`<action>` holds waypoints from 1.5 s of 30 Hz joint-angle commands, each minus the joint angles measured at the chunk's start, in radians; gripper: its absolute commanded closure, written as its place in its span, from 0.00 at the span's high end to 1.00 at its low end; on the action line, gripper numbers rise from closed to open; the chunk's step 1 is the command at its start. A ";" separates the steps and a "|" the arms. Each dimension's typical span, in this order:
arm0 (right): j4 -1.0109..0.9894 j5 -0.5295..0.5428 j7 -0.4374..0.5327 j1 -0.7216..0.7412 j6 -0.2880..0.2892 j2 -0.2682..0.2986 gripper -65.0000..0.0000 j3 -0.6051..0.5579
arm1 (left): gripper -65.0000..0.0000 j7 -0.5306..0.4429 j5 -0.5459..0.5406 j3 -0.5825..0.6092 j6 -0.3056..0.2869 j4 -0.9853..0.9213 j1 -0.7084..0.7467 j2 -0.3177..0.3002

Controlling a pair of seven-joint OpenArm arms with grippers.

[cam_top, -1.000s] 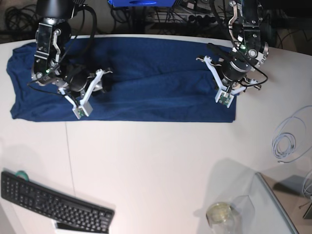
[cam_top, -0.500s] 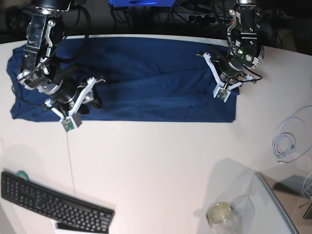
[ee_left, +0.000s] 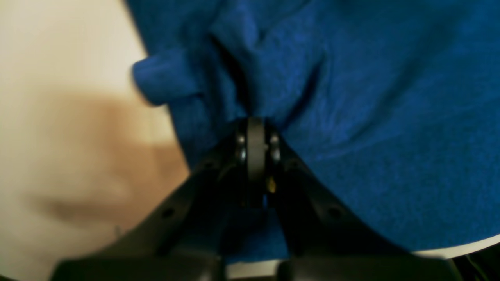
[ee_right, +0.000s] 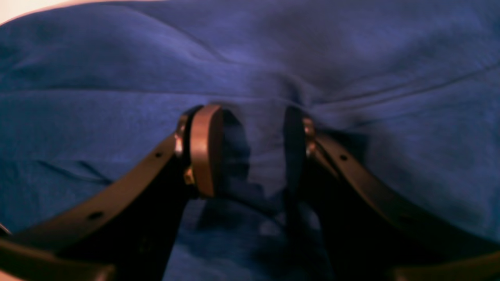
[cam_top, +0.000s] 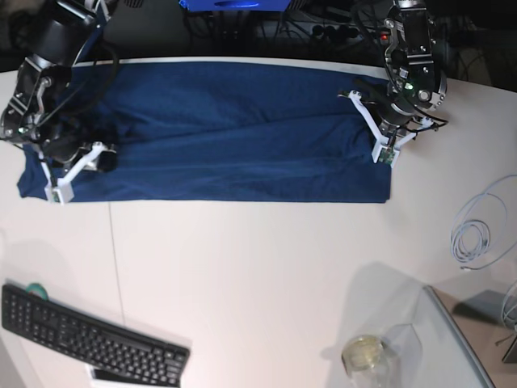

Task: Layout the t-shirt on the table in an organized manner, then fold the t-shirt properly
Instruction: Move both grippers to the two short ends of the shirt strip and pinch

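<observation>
The dark navy t-shirt [cam_top: 242, 137] lies as a long band across the far part of the white table [cam_top: 266, 275]. My left gripper [cam_top: 386, 121] is at the shirt's right end. In the left wrist view it [ee_left: 256, 130] is shut, pinching a bunched fold of the t-shirt [ee_left: 371, 97] close to its edge beside bare table [ee_left: 58, 78]. My right gripper [cam_top: 101, 159] is at the shirt's left end. In the right wrist view it [ee_right: 250, 152] is open, its fingers [ee_right: 205, 148] pressed into the t-shirt [ee_right: 117, 58] with cloth lying between them.
A black keyboard [cam_top: 89, 339] lies at the near left. A glass jar [cam_top: 365, 356] and a clear panel [cam_top: 452, 347] are at the near right. A white coiled cable [cam_top: 472, 234] lies at the right edge. A thin dark seam [cam_top: 117, 267] runs down the tabletop.
My right gripper has moved left along the shirt to its left end. My left gripper has shifted a little right and farther back at the right end.
</observation>
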 commanded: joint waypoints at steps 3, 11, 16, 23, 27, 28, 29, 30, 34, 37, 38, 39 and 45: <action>0.048 0.009 0.006 0.018 0.005 0.008 0.37 0.051 | 0.00 -0.017 -0.009 0.000 0.008 0.107 0.018 -0.005; 0.398 0.013 0.005 -0.099 0.005 -0.001 0.37 0.083 | 0.00 -0.014 -0.219 -0.243 0.004 0.294 0.101 -0.023; 0.458 0.013 0.009 -0.147 0.005 -0.004 0.38 0.078 | 0.00 -0.014 -0.503 -0.410 -0.122 0.158 0.127 -0.109; 0.410 0.013 0.005 -0.147 0.005 -0.004 0.38 0.075 | 0.37 -0.016 -0.631 -0.459 -0.206 0.076 0.136 -0.127; 0.410 0.013 0.005 -0.147 0.005 -0.004 0.38 0.075 | 0.98 -0.016 -0.678 -0.458 -0.258 -0.025 0.099 -0.127; 0.410 0.013 0.005 -0.147 0.005 -0.004 0.38 0.075 | 1.00 -0.016 -0.680 -0.458 -0.258 -0.060 0.083 -0.127; 0.410 0.013 0.005 -0.147 0.005 -0.004 0.38 0.075 | 1.00 -0.016 -0.680 -0.458 -0.258 -0.089 0.067 -0.127; 0.410 0.013 0.005 -0.147 0.005 -0.004 0.38 0.075 | 1.00 -0.016 -0.678 -0.458 -0.258 -0.117 0.049 -0.127; 0.410 0.013 0.005 -0.148 0.005 -0.004 0.38 0.075 | 1.00 -0.016 -0.678 -0.456 -0.258 -0.188 -0.006 -0.126; 0.410 0.013 0.005 -0.148 0.005 -0.005 0.38 0.075 | 1.00 -0.017 -0.678 -0.405 -0.258 -0.226 -0.042 -0.127; 0.410 0.013 0.005 -0.148 0.005 -0.005 0.38 0.075 | 1.00 -0.017 -0.677 -0.378 -0.258 -0.237 -0.046 -0.130; 0.410 0.013 0.005 -0.148 0.005 -0.005 0.38 0.075 | 1.00 -0.027 -0.677 -0.355 -0.258 -0.244 -0.048 -0.130; 0.410 0.013 0.005 -0.148 0.005 -0.025 0.38 0.075 | 1.00 -0.189 -0.677 -0.209 -0.258 -0.336 -0.055 -0.134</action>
